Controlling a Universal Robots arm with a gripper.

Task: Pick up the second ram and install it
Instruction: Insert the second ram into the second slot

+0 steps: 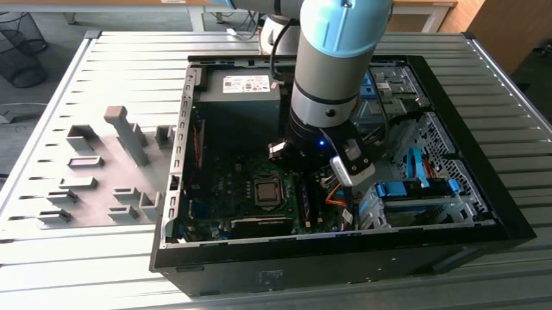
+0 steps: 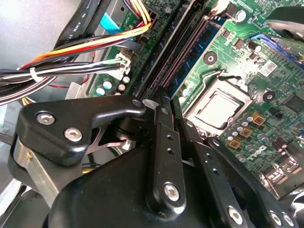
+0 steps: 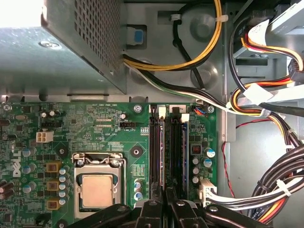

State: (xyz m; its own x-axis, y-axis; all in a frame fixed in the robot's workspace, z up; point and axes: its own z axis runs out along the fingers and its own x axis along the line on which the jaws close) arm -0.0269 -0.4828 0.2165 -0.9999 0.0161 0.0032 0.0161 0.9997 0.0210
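The second ram [image 3: 162, 154], a thin dark stick seen edge-on, stands seated in a black slot [image 3: 175, 152] on the glossy green motherboard [image 3: 90, 137], at three o'clock from the square metal CPU [image 3: 97, 191] in the first wrist view. Bundled coloured cables [image 3: 266, 190] crowd the far side. The matte black gripper [image 3: 166, 197] hovers directly over it, fingers [image 2: 166, 142] pressed nearly together around its top edge.

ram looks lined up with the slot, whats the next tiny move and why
Probably a short, gentle push straight down. In the second wrist view the gripper sits over the near end of the ram stick, which stands upright along its slot beside the processor socket. I cannot tell if it is fully seated.
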